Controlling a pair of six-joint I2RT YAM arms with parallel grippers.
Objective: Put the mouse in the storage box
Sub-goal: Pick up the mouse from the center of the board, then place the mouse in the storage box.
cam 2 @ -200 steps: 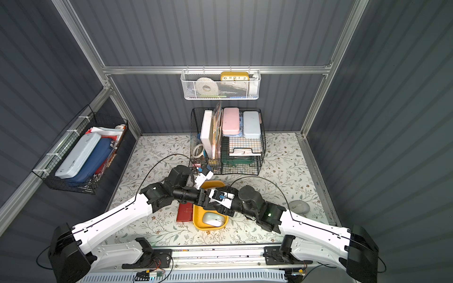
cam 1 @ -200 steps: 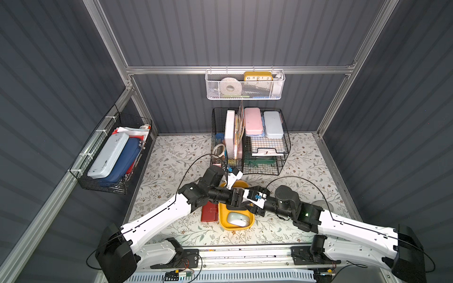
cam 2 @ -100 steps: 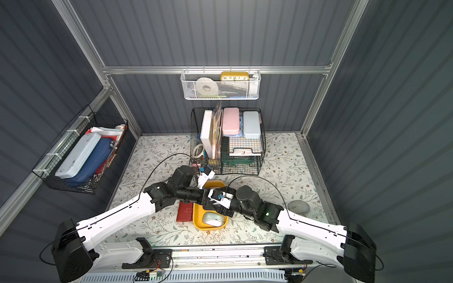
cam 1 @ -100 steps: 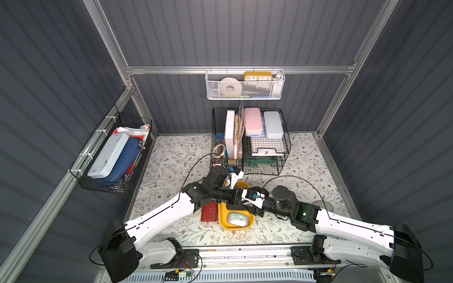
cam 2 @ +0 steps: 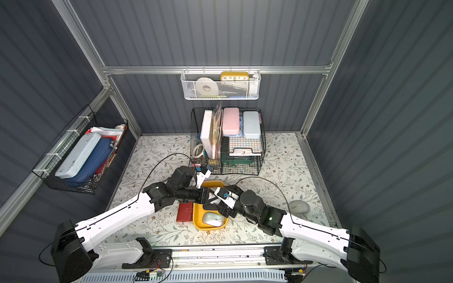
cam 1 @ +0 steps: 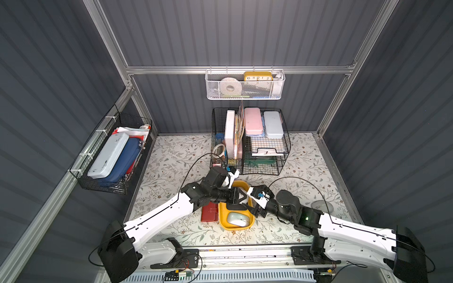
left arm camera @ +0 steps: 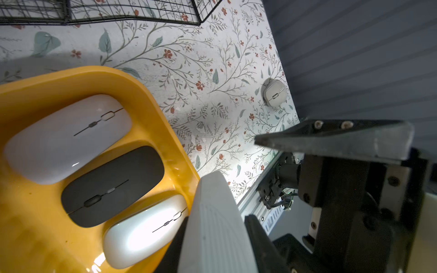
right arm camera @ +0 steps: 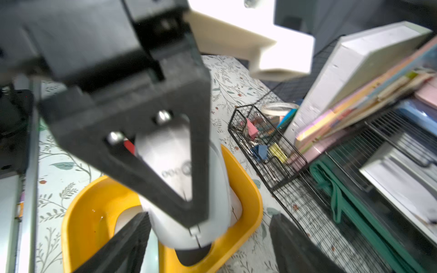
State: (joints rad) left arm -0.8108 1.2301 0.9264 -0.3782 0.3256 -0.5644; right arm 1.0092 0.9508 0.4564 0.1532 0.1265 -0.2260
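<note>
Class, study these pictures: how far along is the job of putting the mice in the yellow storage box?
Done: three mice lie side by side in the storage box. In hand: the left gripper is shut on a pale mouse held on edge over the box, the right gripper open beside it. Left: setting that mouse down, and a grey mouse lying on the table off to the right.
</note>
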